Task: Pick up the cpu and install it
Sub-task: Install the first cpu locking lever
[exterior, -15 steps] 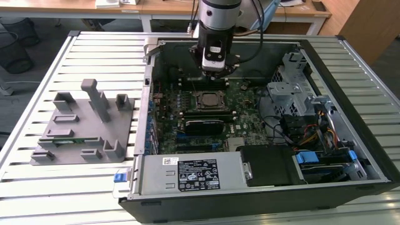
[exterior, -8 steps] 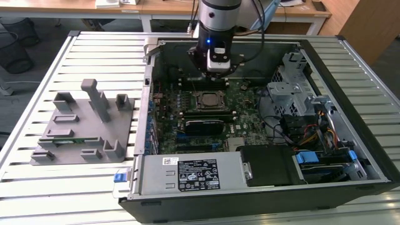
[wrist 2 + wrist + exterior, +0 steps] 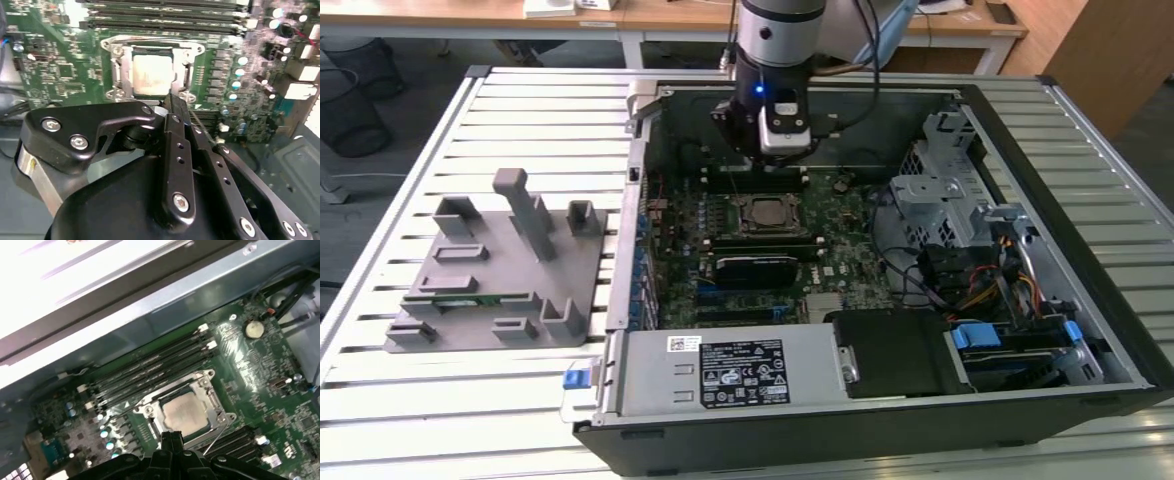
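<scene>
The cpu (image 3: 152, 75) is a pale silver square lying flat inside the socket frame (image 3: 114, 75) on the green motherboard. It also shows in the first wrist view as the cpu (image 3: 185, 412), and in the exterior view as the cpu (image 3: 765, 213) in the middle of the open computer case. My gripper (image 3: 171, 102) hangs just above the socket's edge. Its black fingers (image 3: 173, 437) are pressed together and hold nothing. In the exterior view the gripper (image 3: 767, 165) sits low inside the case, just behind the socket.
Memory slots (image 3: 150, 365) run beside the socket, and a thin socket lever (image 3: 216, 440) sticks out. A grey parts fixture (image 3: 494, 270) with a green memory stick (image 3: 467, 297) lies at the exterior view's left. Power supply (image 3: 720, 370), drive cage (image 3: 941, 190) and cables (image 3: 987, 290) crowd the case.
</scene>
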You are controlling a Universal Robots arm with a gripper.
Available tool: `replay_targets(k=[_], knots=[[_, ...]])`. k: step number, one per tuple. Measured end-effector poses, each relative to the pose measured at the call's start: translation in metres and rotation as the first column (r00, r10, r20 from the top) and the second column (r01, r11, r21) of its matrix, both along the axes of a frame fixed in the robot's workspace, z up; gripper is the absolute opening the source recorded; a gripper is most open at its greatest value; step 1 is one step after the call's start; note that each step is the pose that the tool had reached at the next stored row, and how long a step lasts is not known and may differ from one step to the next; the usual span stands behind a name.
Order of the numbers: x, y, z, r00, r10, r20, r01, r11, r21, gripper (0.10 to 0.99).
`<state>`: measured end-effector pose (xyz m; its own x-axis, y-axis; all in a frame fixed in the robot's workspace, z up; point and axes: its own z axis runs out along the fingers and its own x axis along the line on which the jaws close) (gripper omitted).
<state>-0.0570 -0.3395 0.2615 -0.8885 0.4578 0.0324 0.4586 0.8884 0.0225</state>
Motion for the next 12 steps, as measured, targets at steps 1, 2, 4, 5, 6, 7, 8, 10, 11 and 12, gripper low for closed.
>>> replay_targets(k=[1,2,4,5,6,7,8,10,11,12], knots=[[-0.0039,0.0000,0.0000,1.0000,0.000,0.0003,0.000,1.0000,0.000,0.106],[-0.0073,0.0000,0.0000,1.0000,0.000,0.0005,0.000,1.0000,0.000,0.106],[-0.0121,0.0000,0.0000,1.0000,0.002,0.0004,-0.002,1.0000,0.000,0.106],[-0.0124,0.0000,0.0000,0.9999,0.011,0.0005,-0.011,0.9999,0.000,0.106],[-0.0124,0.0000,0.0000,0.9996,0.028,0.0004,-0.028,0.9996,0.000,0.106],[-0.0125,0.0000,0.0000,0.9989,0.046,0.0004,-0.046,0.9989,0.000,0.106],[-0.0124,0.0000,-0.0001,0.9978,0.066,0.0004,-0.066,0.9978,0.000,0.106],[-0.0124,0.0000,-0.0002,0.9948,0.102,0.0004,-0.102,0.9948,0.000,0.106],[-0.0124,0.0000,-0.0002,0.9928,0.120,0.0004,-0.120,0.9928,0.001,0.106],[-0.0124,0.0000,-0.0002,0.9905,0.138,0.0004,-0.138,0.9905,0.001,0.106]])
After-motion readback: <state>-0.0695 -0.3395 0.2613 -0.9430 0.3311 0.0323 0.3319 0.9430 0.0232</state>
